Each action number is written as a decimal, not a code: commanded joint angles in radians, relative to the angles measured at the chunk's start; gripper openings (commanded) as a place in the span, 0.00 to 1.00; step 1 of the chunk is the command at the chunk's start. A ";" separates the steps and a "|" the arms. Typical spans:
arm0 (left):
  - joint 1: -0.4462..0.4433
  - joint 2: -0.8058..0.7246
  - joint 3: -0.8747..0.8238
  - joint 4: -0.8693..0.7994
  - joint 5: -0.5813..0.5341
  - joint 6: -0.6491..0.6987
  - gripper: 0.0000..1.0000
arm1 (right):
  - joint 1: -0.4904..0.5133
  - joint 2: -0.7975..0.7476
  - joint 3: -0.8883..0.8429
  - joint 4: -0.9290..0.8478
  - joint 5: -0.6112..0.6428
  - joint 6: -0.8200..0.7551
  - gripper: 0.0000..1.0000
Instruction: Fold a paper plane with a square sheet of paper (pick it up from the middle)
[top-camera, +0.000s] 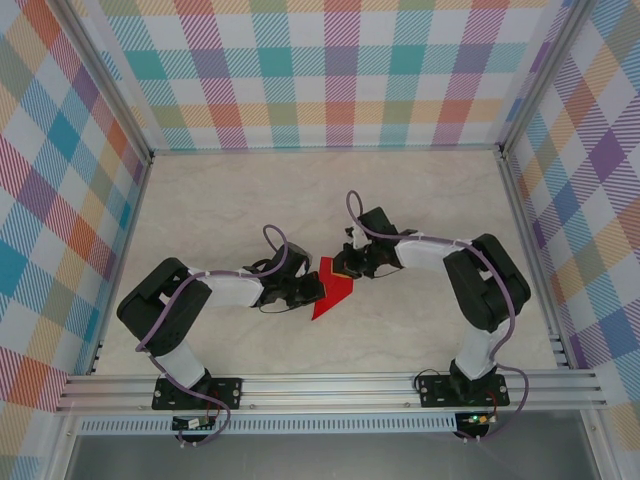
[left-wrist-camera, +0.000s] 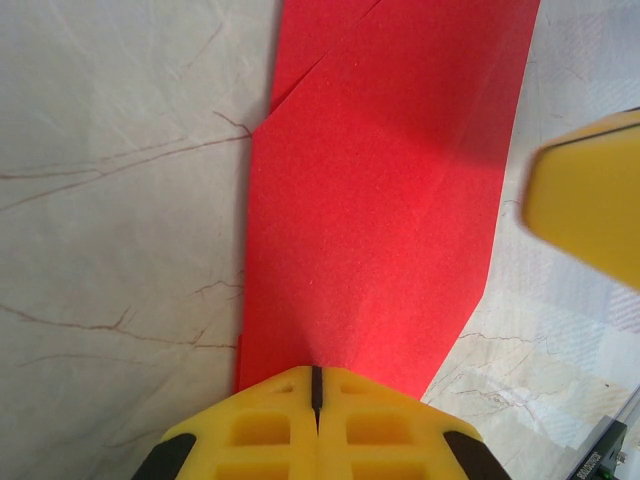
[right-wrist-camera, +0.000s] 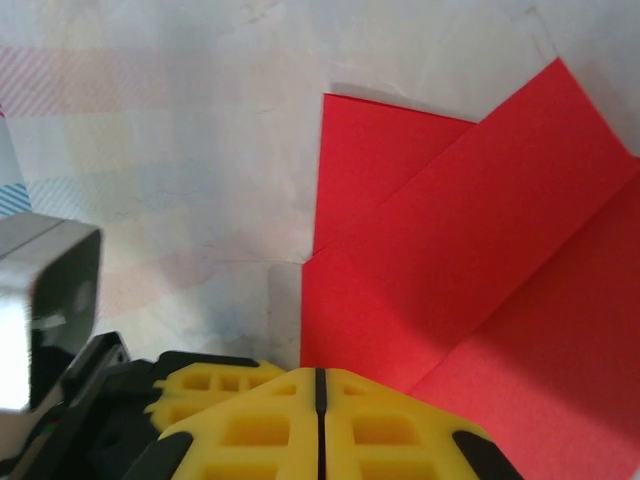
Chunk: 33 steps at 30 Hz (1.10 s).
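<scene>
The red sheet of paper (top-camera: 333, 290) lies partly folded on the pale marbled surface (top-camera: 420, 200), near its front middle, between the two arms. Overlapping flaps and diagonal creases show across it in the left wrist view (left-wrist-camera: 370, 220) and the right wrist view (right-wrist-camera: 470, 250).

The left hand (top-camera: 312, 291) meets its left edge, yellow fingers pressed together with the tips against the paper (left-wrist-camera: 316, 375). The right hand (top-camera: 346, 268) meets its upper right edge, fingers likewise together at the paper (right-wrist-camera: 320, 375). Whether either hand pinches the sheet cannot be told.

Plaid walls (top-camera: 320, 70) enclose the surface.
</scene>
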 joint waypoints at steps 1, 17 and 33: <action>0.006 0.036 -0.022 -0.168 -0.008 0.013 0.00 | 0.020 0.046 0.025 0.027 -0.026 0.027 0.07; 0.002 -0.136 0.046 -0.141 -0.019 0.047 0.05 | 0.024 0.155 0.058 -0.194 0.151 0.023 0.06; -0.014 -0.039 0.068 -0.103 0.097 -0.015 0.09 | 0.024 0.203 0.082 -0.266 0.212 0.050 0.06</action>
